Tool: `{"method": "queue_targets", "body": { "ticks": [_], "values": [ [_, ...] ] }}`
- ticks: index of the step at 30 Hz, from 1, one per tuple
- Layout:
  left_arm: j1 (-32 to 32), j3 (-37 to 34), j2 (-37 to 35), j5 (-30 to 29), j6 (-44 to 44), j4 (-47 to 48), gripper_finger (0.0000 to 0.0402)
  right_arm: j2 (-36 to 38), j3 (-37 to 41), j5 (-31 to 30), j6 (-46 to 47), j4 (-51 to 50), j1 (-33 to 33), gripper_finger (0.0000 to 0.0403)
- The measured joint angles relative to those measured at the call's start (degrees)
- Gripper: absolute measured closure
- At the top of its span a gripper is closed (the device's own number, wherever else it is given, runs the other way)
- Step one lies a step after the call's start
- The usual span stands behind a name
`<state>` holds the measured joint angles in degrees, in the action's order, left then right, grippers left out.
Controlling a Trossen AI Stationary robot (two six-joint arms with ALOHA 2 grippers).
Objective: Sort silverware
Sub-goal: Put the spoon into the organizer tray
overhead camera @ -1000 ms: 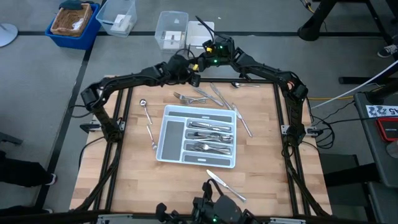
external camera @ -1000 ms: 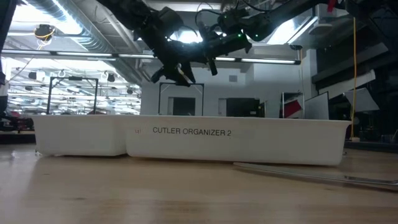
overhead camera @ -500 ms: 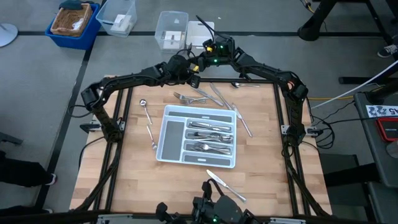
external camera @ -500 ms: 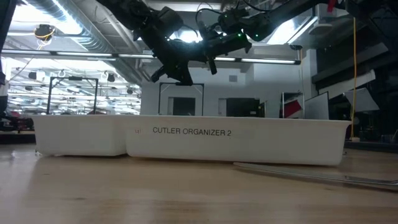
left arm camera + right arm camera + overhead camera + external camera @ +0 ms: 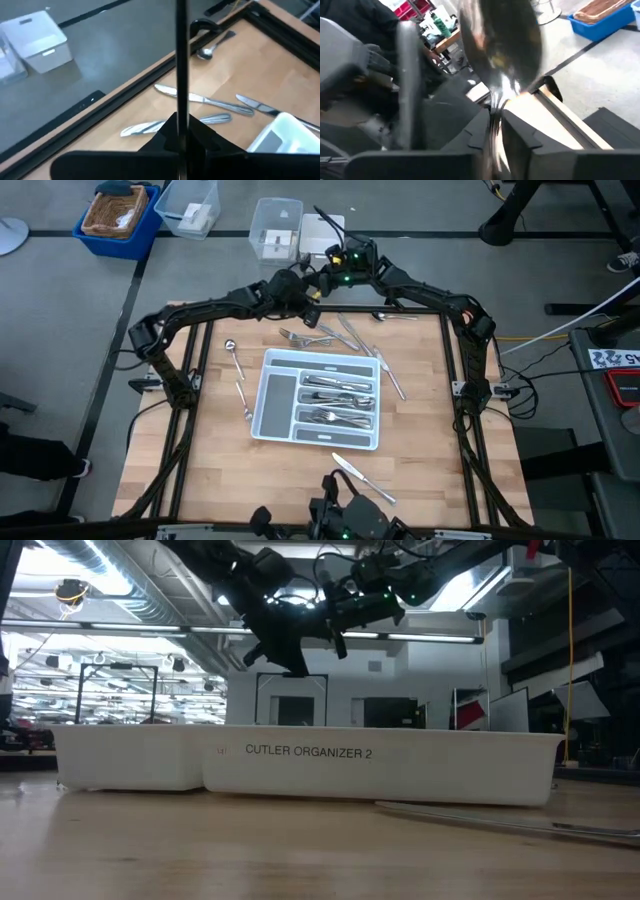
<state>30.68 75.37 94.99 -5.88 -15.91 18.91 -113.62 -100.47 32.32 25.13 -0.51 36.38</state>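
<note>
Birch tabletop point(image 5: 210, 470) carries the white organizer tray point(image 5: 268, 395), its compartments already holding forks, spoons and knives, with loose silverware point(image 5: 340, 335) scattered beyond its far edge and more at its left and near sides. Both my arms meet above the table's far edge for a handover. My left gripper point(image 5: 312, 293), open a second ago, now pinches a slim handle point(image 5: 181, 55). My right gripper point(image 5: 330, 275) has a spoon point(image 5: 500, 45) standing between its fingers; they have only begun to ease, so I cannot tell whether they hold it. Next, I judge, the right backs away and the left carries the piece to its compartment.
</note>
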Motion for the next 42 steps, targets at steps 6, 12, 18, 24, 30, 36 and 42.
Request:
{"method": "queue_targets", "body": {
  "ticks": [6,12,18,24,30,36,42],
  "values": [
    [-0.8,0.0,-1.4,0.0,3.0,1.4,0.0401,0.0,0.0,2.5,0.1,-1.0,0.0,0.0302],
    [-1.4,0.0,-2.4,-0.1,4.6,3.8,0.0401,0.0,0.0,9.8,0.1,-1.1,0.7,0.0291],
    [-2.4,0.0,-2.7,3.1,5.7,7.6,0.0401,0.0,0.0,23.8,0.1,-7.2,1.0,0.0291],
    [-5.9,0.0,-2.7,7.4,6.2,9.3,0.0401,0.0,0.0,27.3,-3.5,-19.2,-0.3,0.0291],
    [-10.3,0.0,-2.7,8.1,7.4,13.4,0.0401,0.0,0.0,27.3,-10.1,-32.8,-3.3,0.0321],
    [-13.8,0.0,-2.6,9.1,7.3,16.8,0.0401,0.0,0.0,26.2,-16.3,-43.4,-7.4,0.0357],
    [-18.1,0.0,-0.9,10.0,7.6,16.3,0.0401,0.0,0.0,19.9,-20.1,-51.0,-12.3,0.0397]
  ]
}}
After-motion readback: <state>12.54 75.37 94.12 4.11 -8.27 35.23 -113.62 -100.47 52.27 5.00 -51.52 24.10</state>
